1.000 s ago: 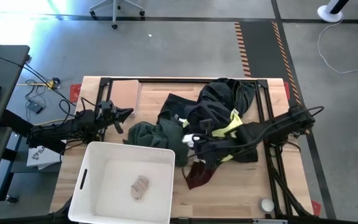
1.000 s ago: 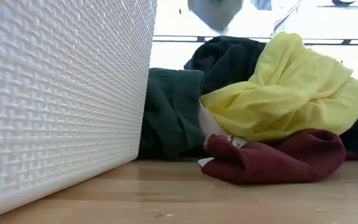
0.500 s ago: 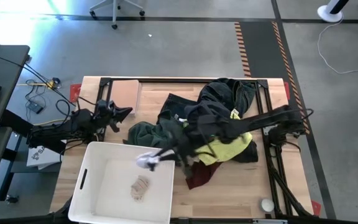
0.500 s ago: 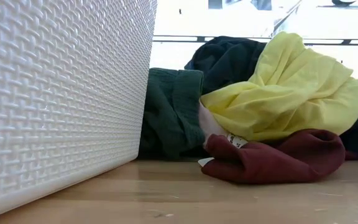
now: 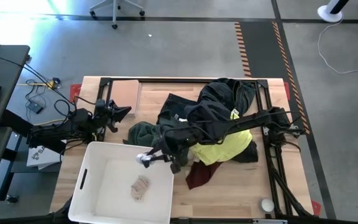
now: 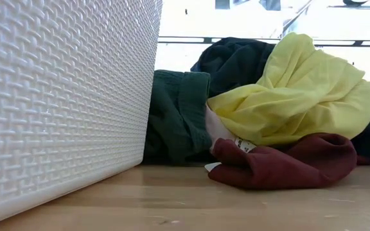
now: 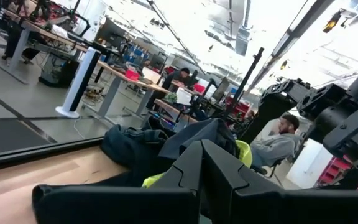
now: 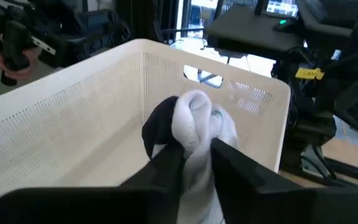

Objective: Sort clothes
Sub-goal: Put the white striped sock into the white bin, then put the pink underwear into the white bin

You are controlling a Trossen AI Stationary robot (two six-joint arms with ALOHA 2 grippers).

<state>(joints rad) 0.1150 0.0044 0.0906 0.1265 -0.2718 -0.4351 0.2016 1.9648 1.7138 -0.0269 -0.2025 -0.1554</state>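
Observation:
My right gripper point(image 5: 151, 157) reaches from the table's right across the clothes pile. It is opening around a small balled white and dark sock point(image 8: 194, 121) over the far right corner of the white basket point(image 5: 98, 180). The pile holds a dark green garment point(image 5: 143, 132), a yellow one point(image 5: 225, 146), a maroon one point(image 5: 199, 175) and black ones point(image 5: 222, 99), all lying on the table. In the low view the yellow garment point(image 6: 300, 96) lies on the maroon one point(image 6: 288, 163). My left gripper point(image 5: 124, 112) is shut and empty at the table's left, beyond the basket. My right gripper has the balled sock's near part point(image 8: 194, 149) between its two fingers point(image 8: 166, 165). The fingers come from the table's right. The ball sticks out past the fingertips and is lifted clear above the basket's rim point(image 5: 166, 152).
A rolled beige sock point(image 5: 140, 186) lies on the basket's floor. A tan flat board point(image 5: 124, 93) lies at the far left. A small white round thing point(image 5: 266, 204) sits near the table's front right. Bare wood shows in front of the pile point(image 6: 236, 205).
My right gripper has gone from the clothes pile toward the table's left and near edge, carrying the balled sock clear of the pile to the basket's far right corner. It has slowed in the last half second. The pile keeps its shape.

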